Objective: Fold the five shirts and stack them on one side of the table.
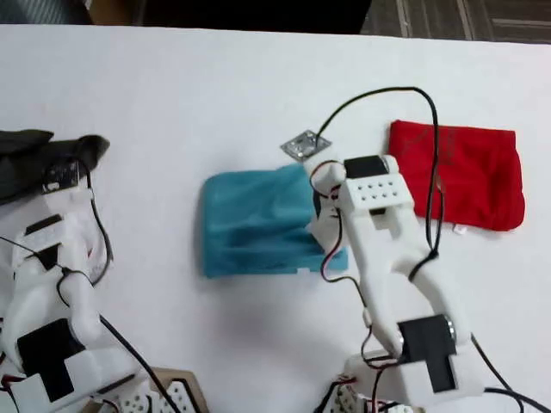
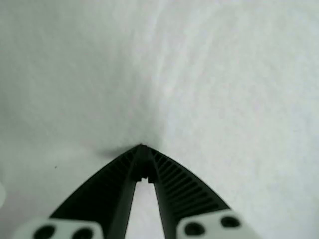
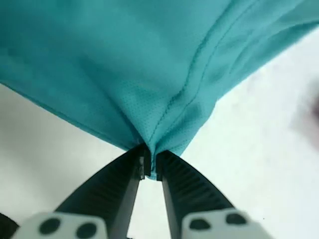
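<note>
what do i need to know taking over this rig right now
Left gripper: shut, empty, over bare table.
Right gripper: shut on the edge of the teal shirt, mid-table.
Red shirt: folded, on the right side.
Dark shirt: bunched at the left edge, not folded.
Left to do: finish the teal fold, stack it with the red, then fold the dark one.

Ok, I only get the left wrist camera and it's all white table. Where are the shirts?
Observer: A blue shirt lies in the middle, seen from the high view.
Operator: Is anything holding it?
Observer: Yes, the right gripper is shut on its edge.
Operator: Any more shirts?
Observer: A red shirt lies folded to the right of the blue one, not touching it.
</note>
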You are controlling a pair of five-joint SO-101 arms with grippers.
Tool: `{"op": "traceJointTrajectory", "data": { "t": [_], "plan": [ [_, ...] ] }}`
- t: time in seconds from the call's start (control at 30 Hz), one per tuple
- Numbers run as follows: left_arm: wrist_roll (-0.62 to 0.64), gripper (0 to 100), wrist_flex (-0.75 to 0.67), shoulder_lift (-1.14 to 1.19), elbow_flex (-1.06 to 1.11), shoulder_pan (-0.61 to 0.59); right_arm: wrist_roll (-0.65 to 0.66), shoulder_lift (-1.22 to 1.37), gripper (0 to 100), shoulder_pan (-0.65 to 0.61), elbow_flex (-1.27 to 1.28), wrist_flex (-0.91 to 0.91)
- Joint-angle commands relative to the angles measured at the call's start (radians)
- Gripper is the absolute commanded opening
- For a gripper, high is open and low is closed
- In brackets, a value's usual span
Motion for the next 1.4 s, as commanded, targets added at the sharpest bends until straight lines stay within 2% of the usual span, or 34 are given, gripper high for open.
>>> {"op": "traceJointTrajectory", "data": {
  "t": [0.0,0.2,0.53,0.67,0.8,0.93,1.03,1.17,1.3,1.37],
  "plan": [
    [0.005,3,-0.026,-0.035,0.002,-0.009,0.008,-0.065,2.1,0.013,-0.031,0.061],
    [0.005,3,-0.026,-0.035,0.002,-0.009,0.012,-0.065,2.1,0.015,0.051,0.084],
    [0.005,3,-0.026,-0.035,0.002,-0.009,0.046,-0.073,2.1,0.015,0.135,-0.042],
    [0.005,3,-0.026,-0.035,0.002,-0.009,0.092,-0.076,2.9,0.015,0.054,0.028],
    [0.005,3,-0.026,-0.035,0.002,-0.009,0.094,-0.13,10.2,0.013,-0.106,0.128],
    [0.005,3,-0.026,-0.035,0.002,-0.009,0.086,-0.194,11.6,0.012,-0.238,0.13],
    [0.005,3,-0.026,-0.035,0.002,-0.009,0.083,-0.189,11.6,0.005,-0.261,0.087],
    [0.005,3,-0.026,-0.035,0.002,-0.009,0.083,-0.102,11.4,-0.045,-0.166,-0.019],
    [0.005,3,-0.026,-0.035,0.002,-0.009,0.081,0.048,1.2,-0.081,-0.118,-0.214],
    [0.005,3,-0.026,-0.035,0.002,-0.009,0.081,0.13,3.4,-0.079,-0.13,-0.272]
  ]
}}
